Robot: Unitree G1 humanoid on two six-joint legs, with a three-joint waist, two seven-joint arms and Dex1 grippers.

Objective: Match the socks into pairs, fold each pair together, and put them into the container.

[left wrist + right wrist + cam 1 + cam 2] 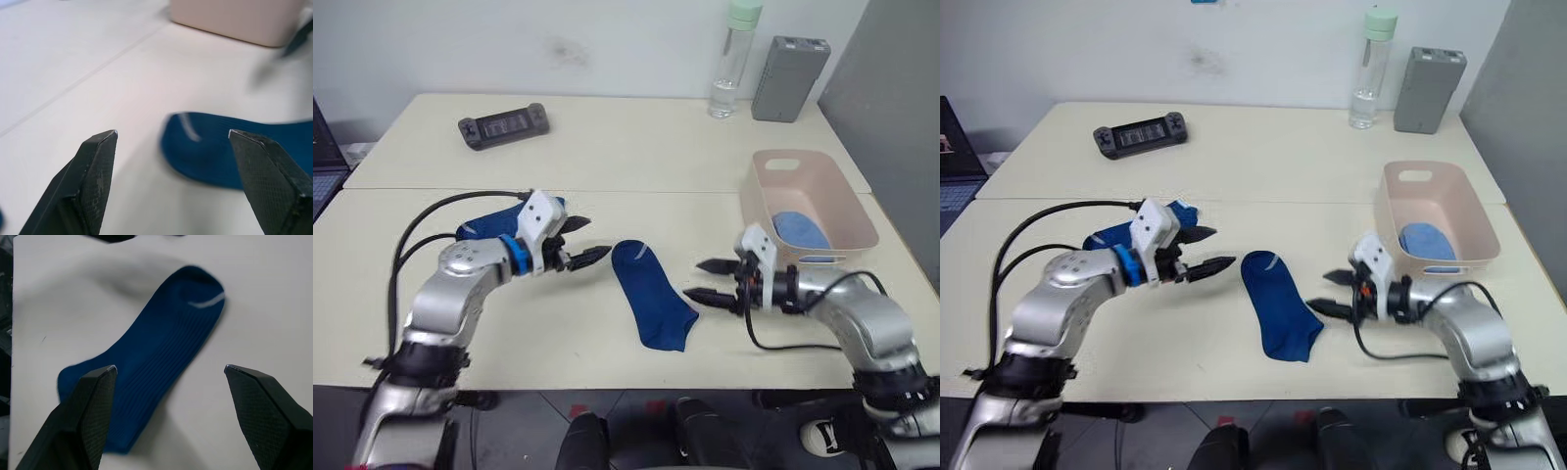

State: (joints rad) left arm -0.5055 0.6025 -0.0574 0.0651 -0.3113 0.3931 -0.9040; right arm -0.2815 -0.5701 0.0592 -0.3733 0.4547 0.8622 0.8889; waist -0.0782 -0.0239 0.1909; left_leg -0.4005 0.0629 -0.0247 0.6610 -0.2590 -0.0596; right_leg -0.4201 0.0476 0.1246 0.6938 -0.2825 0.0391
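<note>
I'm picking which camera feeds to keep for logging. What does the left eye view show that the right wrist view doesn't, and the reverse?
Left eye view alone: the pink container with a light blue sock inside, a second navy sock behind the left end effector, a water bottle, a grey box and a handheld controller.

Right wrist view alone: the ribbing of the flat navy sock, seen close between the open fingers.

Both: that navy sock, lying flat on the table, and the open right end effector.
</note>
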